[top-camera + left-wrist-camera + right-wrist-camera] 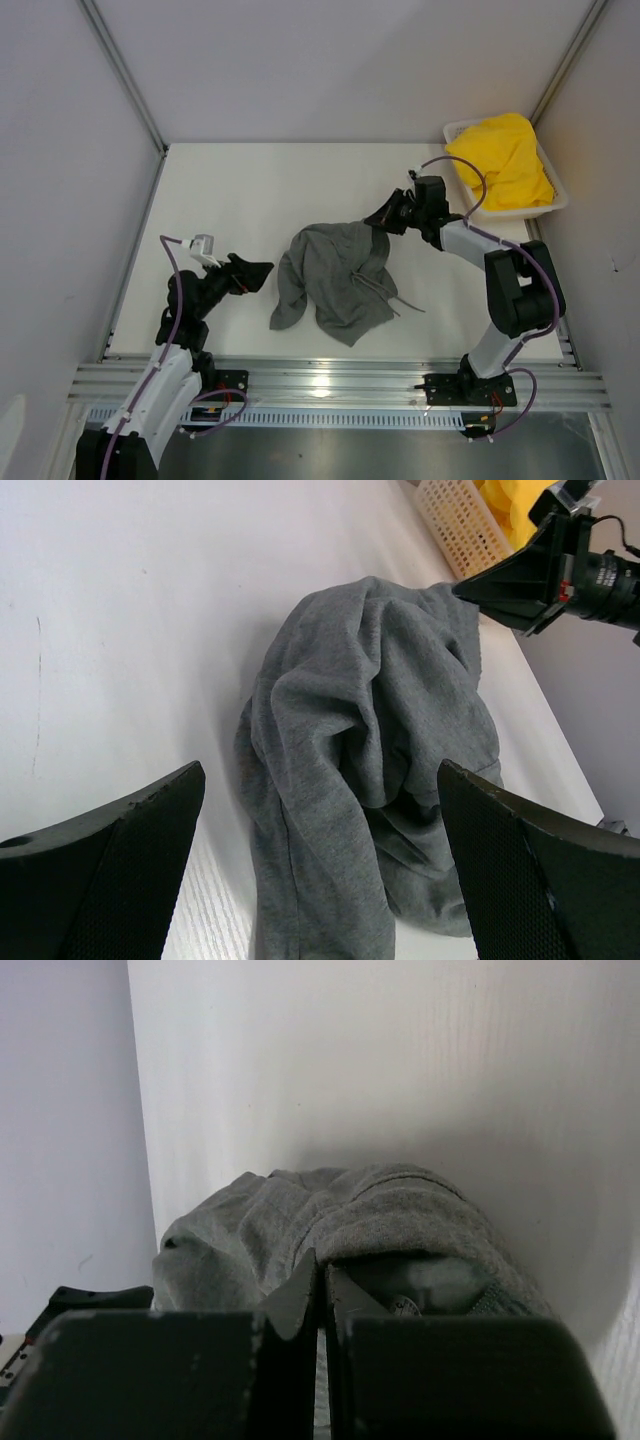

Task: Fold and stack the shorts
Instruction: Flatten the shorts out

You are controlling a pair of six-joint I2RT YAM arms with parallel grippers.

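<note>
The right gripper (pixel 375 217) sits just right of the frame's centre in the top view, its 2 fingers pressed together and pinching the upper right edge of the grey shorts (pixel 335 280); in its own wrist view the closed tips meet right at a raised fold of grey cloth. From that pinched edge the grey shorts spread down and to the left as a crumpled heap in the middle of the white table (pixel 230 190), with 1 thin cord (pixel 405 303) trailing out on the lower right side.

The left gripper (pixel 262 270) is at the left of the heap, near it but not touching, jaws spread wide and holding nothing; its wrist view shows the 2 dark fingers at the bottom corners with the grey cloth between and beyond them.

The yellow shorts (pixel 505 160) lie bunched in the white mesh basket (pixel 557 192) at the upper right corner of the table, well apart from the grey pair.
</note>
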